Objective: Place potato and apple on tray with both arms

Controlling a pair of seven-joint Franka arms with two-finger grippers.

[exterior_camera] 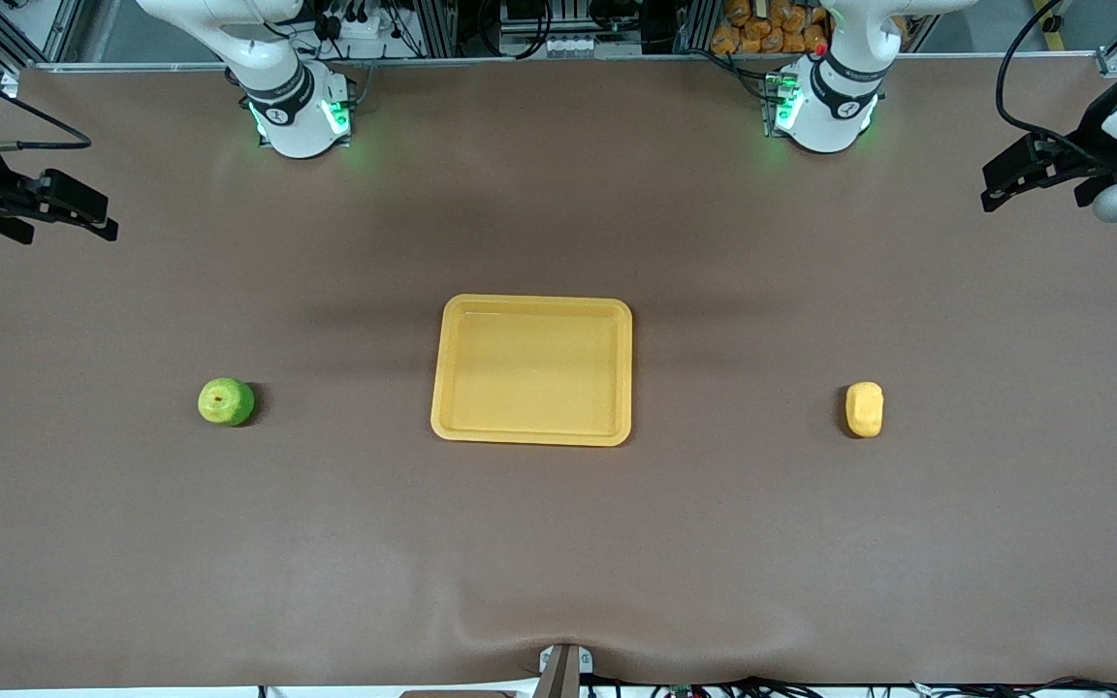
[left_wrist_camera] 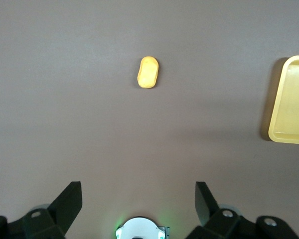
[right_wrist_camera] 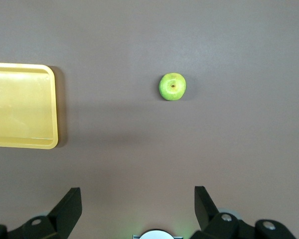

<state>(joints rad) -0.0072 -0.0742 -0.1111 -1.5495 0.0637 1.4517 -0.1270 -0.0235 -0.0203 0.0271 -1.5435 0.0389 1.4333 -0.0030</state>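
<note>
The yellow-orange tray [exterior_camera: 531, 368] lies at the middle of the table and holds nothing. The green apple [exterior_camera: 226, 401] sits on the table toward the right arm's end; it also shows in the right wrist view [right_wrist_camera: 172, 86]. The yellow potato [exterior_camera: 864, 409] lies toward the left arm's end; it also shows in the left wrist view [left_wrist_camera: 148, 72]. My left gripper [exterior_camera: 1000, 184] hangs open and empty high over the left arm's end of the table [left_wrist_camera: 138, 191]. My right gripper [exterior_camera: 93, 215] hangs open and empty over the right arm's end [right_wrist_camera: 137, 194]. Each wrist view shows part of the tray [left_wrist_camera: 291, 99] [right_wrist_camera: 20, 104].
The two arm bases [exterior_camera: 302, 116] [exterior_camera: 825, 111] stand along the table's back edge, lit green. Orange items [exterior_camera: 762, 24] lie off the table near the left arm's base. A small mount [exterior_camera: 563, 669] sits at the table's edge nearest the front camera.
</note>
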